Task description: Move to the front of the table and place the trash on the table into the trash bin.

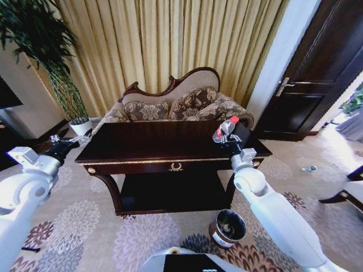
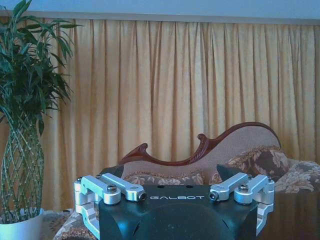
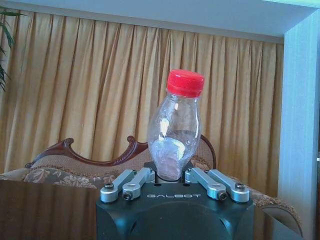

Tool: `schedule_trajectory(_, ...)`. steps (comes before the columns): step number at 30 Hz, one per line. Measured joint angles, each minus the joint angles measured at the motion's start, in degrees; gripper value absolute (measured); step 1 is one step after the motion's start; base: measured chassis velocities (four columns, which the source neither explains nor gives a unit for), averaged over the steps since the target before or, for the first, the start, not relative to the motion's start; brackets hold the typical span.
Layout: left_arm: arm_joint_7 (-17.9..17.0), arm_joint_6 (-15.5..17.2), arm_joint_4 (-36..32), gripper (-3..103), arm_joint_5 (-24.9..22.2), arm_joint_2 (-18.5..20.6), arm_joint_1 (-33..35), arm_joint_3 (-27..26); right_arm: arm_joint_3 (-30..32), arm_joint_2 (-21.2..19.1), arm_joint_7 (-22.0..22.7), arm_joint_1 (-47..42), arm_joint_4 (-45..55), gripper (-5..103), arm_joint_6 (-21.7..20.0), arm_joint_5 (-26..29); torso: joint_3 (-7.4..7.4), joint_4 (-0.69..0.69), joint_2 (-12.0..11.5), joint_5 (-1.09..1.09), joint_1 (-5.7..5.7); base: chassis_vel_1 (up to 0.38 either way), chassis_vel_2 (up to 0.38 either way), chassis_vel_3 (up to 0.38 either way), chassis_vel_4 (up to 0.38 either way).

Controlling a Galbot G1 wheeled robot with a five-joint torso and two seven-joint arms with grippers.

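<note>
Head view: dark glossy bench point(image 1: 159, 148) with gold trim and a gold wreath emblem on its front rail sits centre frame, lower shelf underneath. Right gripper point(image 1: 227, 140) is above the bench's right end, at about 2 o'clock from the bench centre, fingers clamped on the base of a clear plastic bottle point(image 1: 225, 128) with red cap and white label; the bottle leans, cap up and away from the robot. Right wrist view: the bottle point(image 3: 176, 134) stands between the closed linkages of the right gripper point(image 3: 170, 175), lower body seated in the grip, red cap at the top, curtain behind. Trash bin point(image 1: 227, 228), small, round, dark, white label on its side, stands on the patterned carpet at about 5 o'clock from the bench, just off the front right leg and beneath the right forearm. Left gripper point(image 1: 72, 139) hangs off the bench's left end at 9 o'clock, near the edge; it touches nothing. Left wrist view: left gripper point(image 2: 172, 180) fingers spread apart, nothing between them. Carved-back patterned sofa point(image 1: 176, 105) stands behind the bench at 12 o'clock; potted plant point(image 1: 62, 85) at 10 o'clock.
</note>
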Motion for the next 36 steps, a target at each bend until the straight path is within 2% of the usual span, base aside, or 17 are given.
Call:
schedule_trajectory(14, 0.0, 0.0, 0.0, 100, 0.6, -0.5, -0.3, 0.8, 0.0, 1.1, -0.1, -0.6, -1.9, 21, 0.8, -2.3, -0.02, 0.01, 0.0, 0.0, -0.03, 0.103, -0.111, -0.099, 0.089)
schedule_trajectory(21, 0.0, -0.1, -0.4, 100, 0.8, -1.2, 0.1, 0.5, 6.2, 1.1, -3.3, -5.1, -6.5, 21, 1.5, -3.7, 0.01, 0.01, 0.0, 0.0, 0.02, 0.0, 0.0, 0.0, 0.0)
schedule_trajectory(26, 0.1, -0.2, -0.7, 100, 0.9, -1.5, 0.3, 0.4, 12.0, 1.1, -7.0, -10.6, -11.0, 21, 3.5, -7.2, -0.03, -0.02, 0.0, -0.05, -0.01, 0.0, 0.0, 0.0, 0.0)
schedule_trajectory(29, 0.1, -0.3, -0.7, 100, 1.0, -1.6, 0.2, 0.4, 14.0, 1.3, -8.0, -14.0, -12.1, 21, 3.8, -8.1, -0.04, -0.04, 0.0, -0.03, -0.02, 0.0, 0.0, 0.0, 0.0)
schedule_trajectory(30, 0.3, -0.3, -0.7, 100, 1.0, -1.6, 0.2, 0.5, 14.2, 1.5, -8.3, -15.0, -12.9, 21, 3.7, -8.1, -0.02, 0.03, 0.0, -0.01, -0.02, 0.0, 0.0, 0.0, 0.0)
schedule_trajectory(31, 0.3, -0.3, -0.7, 100, 1.0, -1.6, 0.2, 0.7, 14.6, 1.9, -8.8, -16.1, -13.2, 20, 4.0, -8.7, 0.01, -0.04, 0.0, 0.13, -0.02, 0.0, 0.0, 0.0, 0.0)
schedule_trajectory(32, 0.3, -0.3, -0.7, 100, 1.0, -1.6, 0.2, 0.7, 14.6, 1.9, -8.8, -16.1, -13.2, 20, 4.0, -8.7, 0.01, -0.04, 0.0, 0.13, -0.02, 0.0, 0.0, 0.0, 0.0)
schedule_trajectory(33, 0.1, -0.3, -0.6, 100, 1.1, -1.6, 0.0, 0.8, 15.2, 2.0, -8.8, -16.5, -13.4, 20, 4.4, -8.8, 0.01, 0.04, 0.0, 0.05, 0.0, 0.0, 0.0, 0.0, 0.0)
schedule_trajectory(36, 0.2, -0.3, -0.5, 100, 1.1, -1.6, -0.1, 1.1, 15.5, 2.3, -8.5, -17.3, -12.9, 20, 4.3, -7.7, 0.01, 0.01, 0.0, 0.03, 0.01, 0.0, 0.0, 0.0, 0.0)
